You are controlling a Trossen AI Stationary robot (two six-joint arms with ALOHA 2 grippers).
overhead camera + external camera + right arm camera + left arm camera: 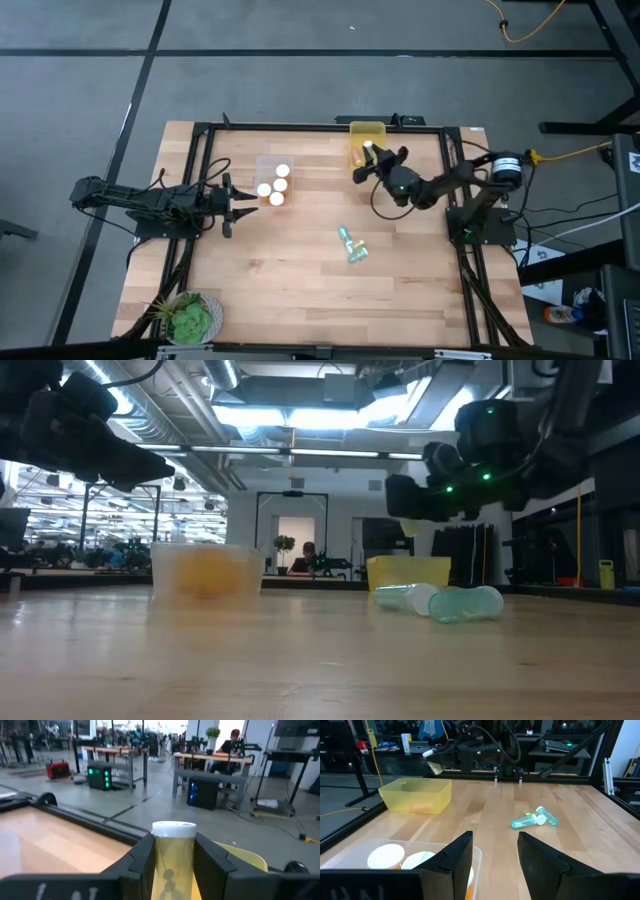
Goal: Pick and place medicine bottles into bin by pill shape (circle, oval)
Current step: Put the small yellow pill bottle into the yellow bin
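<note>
My right gripper (372, 158) is shut on a yellowish medicine bottle (172, 857) with a white cap, held in the air at the near edge of the yellow bin (366, 138). Two teal-green bottles (351, 245) lie on their sides mid-table, touching each other; they also show in the low view (440, 601). Four orange bottles with white caps (276, 186) stand in the clear bin (262, 165). My left gripper (240, 206) is open and empty, level, just left of the clear bin's near corner. My right gripper pinches the yellowish bottle's body (172, 870) between its two fingers, one on each side. The bottle stands roughly upright across the fingers, and its white cap (173, 828) sticks out above the fingertips. It is lifted clear and tilted, cap toward the yellow bin.
A potted green plant (190, 318) stands at the near left corner. A black frame (300, 126) runs around the table's edges. Bare wood lies between the clear bin and the two lying bottles.
</note>
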